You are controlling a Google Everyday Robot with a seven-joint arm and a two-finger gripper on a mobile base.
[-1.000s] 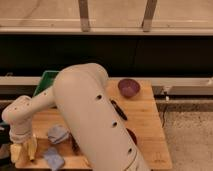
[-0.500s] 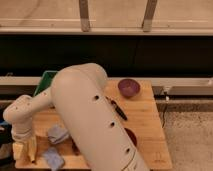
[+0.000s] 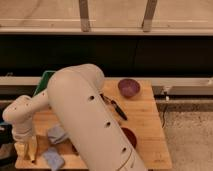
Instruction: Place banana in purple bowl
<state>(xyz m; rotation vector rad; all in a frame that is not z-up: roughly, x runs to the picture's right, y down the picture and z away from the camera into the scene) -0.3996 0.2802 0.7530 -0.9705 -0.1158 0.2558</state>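
The gripper [image 3: 25, 147] is just beside the banana [image 3: 33, 149] at the wooden table's [image 3: 145, 125] front-left corner. Whether it is gripping cannot be told. The purple bowl [image 3: 129, 88] is standing empty.

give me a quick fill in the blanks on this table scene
The hand is at the near left corner of the table, beside the ____.
The purple bowl stands near the table's far ____ corner.
A black utensil lies between the purple bowl and the ____.
Missing: banana; right; red bowl.
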